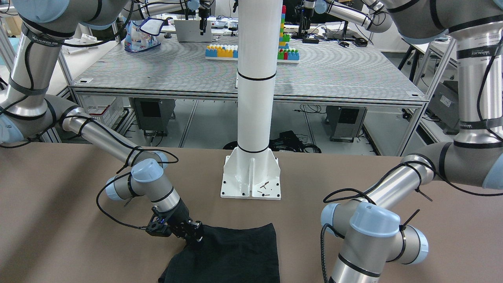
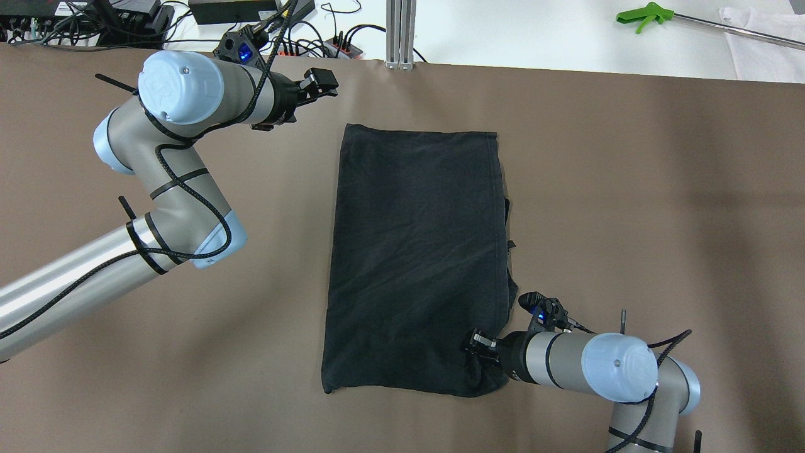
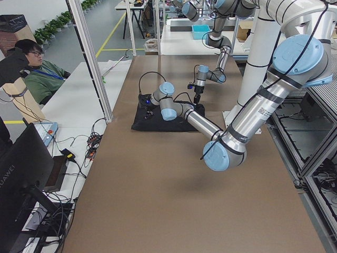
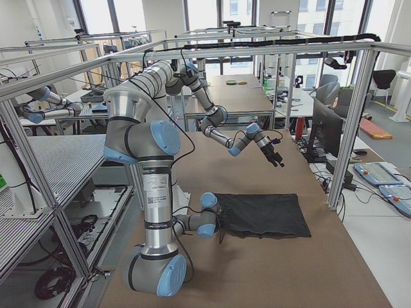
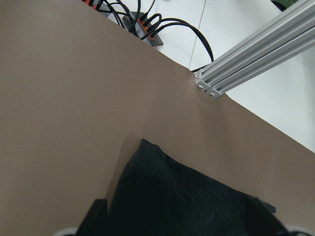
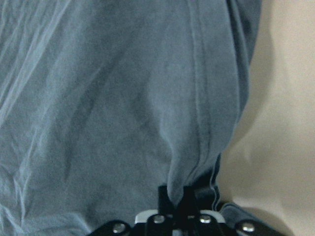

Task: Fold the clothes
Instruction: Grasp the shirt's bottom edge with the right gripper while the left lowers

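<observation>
The clothes (image 2: 415, 251), one plain black piece, lie spread flat as a rough rectangle in the middle of the brown table (image 2: 629, 189), just in front of the white pillar (image 1: 251, 177) that is bolted to the table. The cloth is smooth apart from light creases, and its right edge is slightly bunched.

The right gripper (image 2: 473, 345) sits low at the corner nearest the robot on its right side. Its fingers are closing on a small pinch of the fabric, which rises into a ridge between them in the wrist view.

The left gripper (image 2: 317, 85) hangs above bare table just beyond the far left corner of the cloth, apart from it. Its fingers (image 5: 96, 214) are spread wide and hold nothing.

Along the far edge of the table stand an aluminium post (image 2: 400, 31) and a tangle of black cables (image 2: 314, 44). A green grabber tool (image 2: 641, 14) lies on the white surface beyond. Behind the robot, a ribbed grey bench (image 1: 157, 70) carries coloured building blocks (image 1: 222, 51). A seated person with glasses (image 3: 37, 68) is off to the side.
</observation>
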Robot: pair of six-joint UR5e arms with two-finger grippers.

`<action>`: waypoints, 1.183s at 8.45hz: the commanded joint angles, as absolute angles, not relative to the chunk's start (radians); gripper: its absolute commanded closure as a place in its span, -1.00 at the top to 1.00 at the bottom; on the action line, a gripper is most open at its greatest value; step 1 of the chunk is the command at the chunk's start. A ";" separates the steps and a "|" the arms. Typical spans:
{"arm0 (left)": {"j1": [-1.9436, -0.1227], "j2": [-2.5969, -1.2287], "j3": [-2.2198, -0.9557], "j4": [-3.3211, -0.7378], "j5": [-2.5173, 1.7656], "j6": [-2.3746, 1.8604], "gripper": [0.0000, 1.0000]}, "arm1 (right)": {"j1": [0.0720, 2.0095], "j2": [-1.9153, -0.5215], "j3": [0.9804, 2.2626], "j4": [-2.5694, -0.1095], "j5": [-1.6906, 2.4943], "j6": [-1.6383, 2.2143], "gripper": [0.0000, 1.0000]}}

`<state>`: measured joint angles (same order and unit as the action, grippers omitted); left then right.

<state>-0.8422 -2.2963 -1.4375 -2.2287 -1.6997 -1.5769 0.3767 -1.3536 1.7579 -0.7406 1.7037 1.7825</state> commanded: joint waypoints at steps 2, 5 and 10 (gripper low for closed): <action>-0.842 -2.287 -1.445 -2.229 -1.701 -1.577 1.00 | 0.376 -1.339 1.761 -0.753 1.704 1.801 -1.00; -0.784 -2.266 -1.515 -2.227 -1.721 -1.671 1.00 | 0.386 -1.350 1.814 -0.749 1.716 1.792 -1.00; -0.500 -2.040 -1.952 -2.027 -1.568 -1.835 1.00 | 0.393 -1.365 1.861 -0.749 1.735 1.783 -1.00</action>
